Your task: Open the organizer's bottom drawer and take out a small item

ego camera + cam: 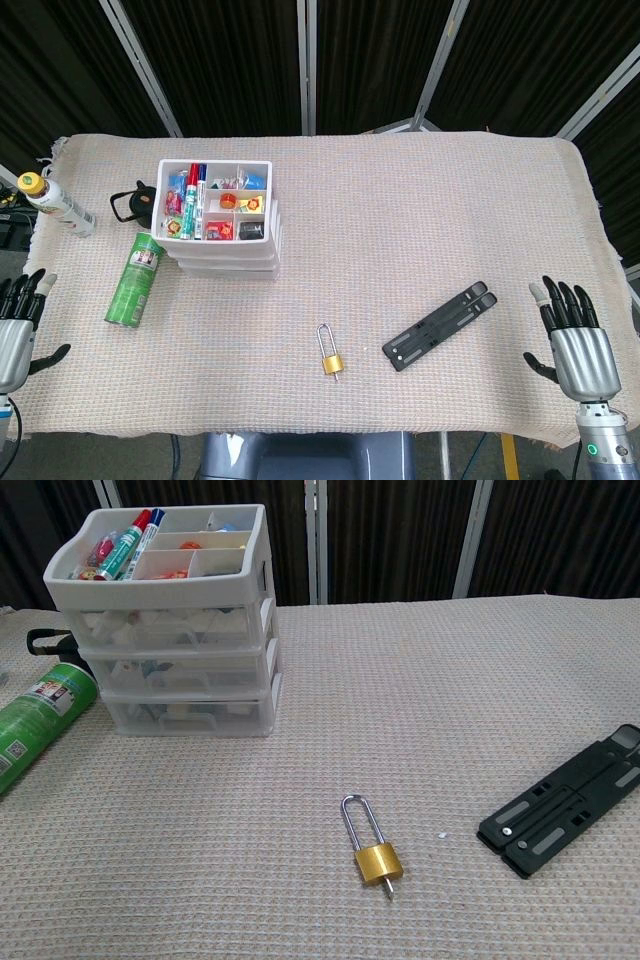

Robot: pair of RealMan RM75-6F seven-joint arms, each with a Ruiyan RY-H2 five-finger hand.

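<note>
Woven tablecloth [420, 230], organizer [220, 215] well apart from spread right hand [578, 345] and seemingly spread left hand [15, 325].

The right hand [576, 340] is seen in the head view with a silver-grey metallic back plate, ridged lengthwise, and black fingers [566, 302]; one outer finger is capped with a pale grey tip [538, 292], and a black thumb [540, 369] is set at the side. Below it, a grey cylindrical wrist [606, 444] is marked with a small green lit ring. The left hand [14, 335] is partly cut off at the frame edge: same silver back, dark fingers, one with a light tip, black thumb. A thin cable is visible under its wrist.
</note>
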